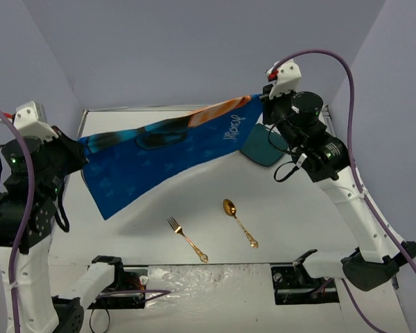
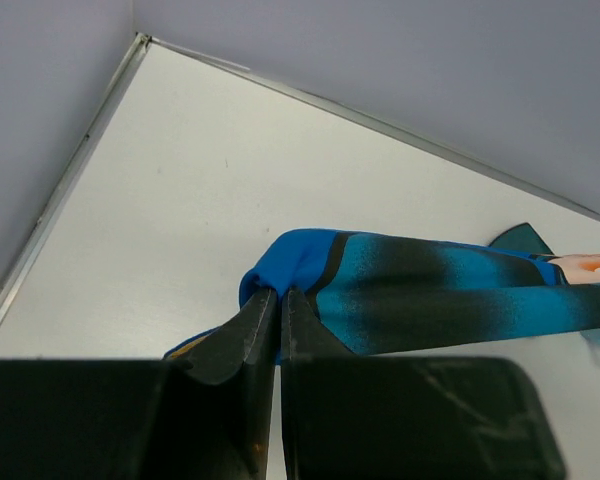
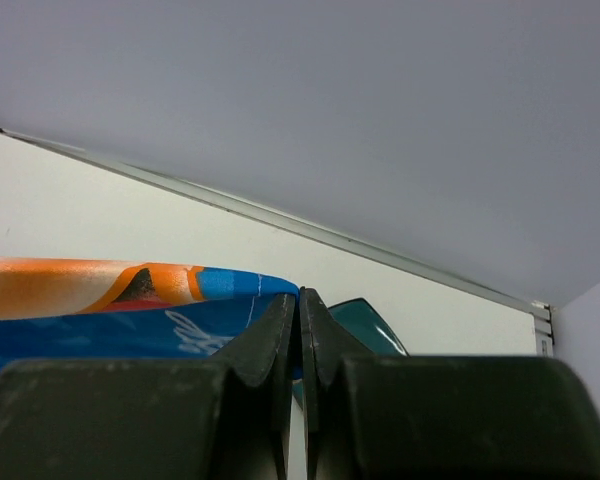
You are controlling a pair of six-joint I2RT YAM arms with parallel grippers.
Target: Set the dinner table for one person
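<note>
The white dinner table [image 1: 298, 208] filled the space under both arms, its metal strip running along the far edge. A blue placemat [image 1: 159, 156] hung in the air above its far half, stretched between the two grippers. The left gripper [image 2: 277, 295] had its fingers pinched tight on the mat's left end, over the table's left edge, and the cloth bunched where the jaws met. The right gripper [image 3: 300, 295] was clamped the same way on the mat's orange-printed corner, up near the far right corner of the table. Between them the mat sagged, its lower corner drooping toward the left side of the table; whether it touched the surface could not be told. A teal plate [image 1: 263, 147] lay near the far right corner, just below the right gripper and partly hidden by mat and arm. A gold fork [image 1: 187, 239] and a gold spoon [image 1: 239, 222] lay apart from each other on bare white toward the middle of the near edge, their handles angled to the near right
</note>
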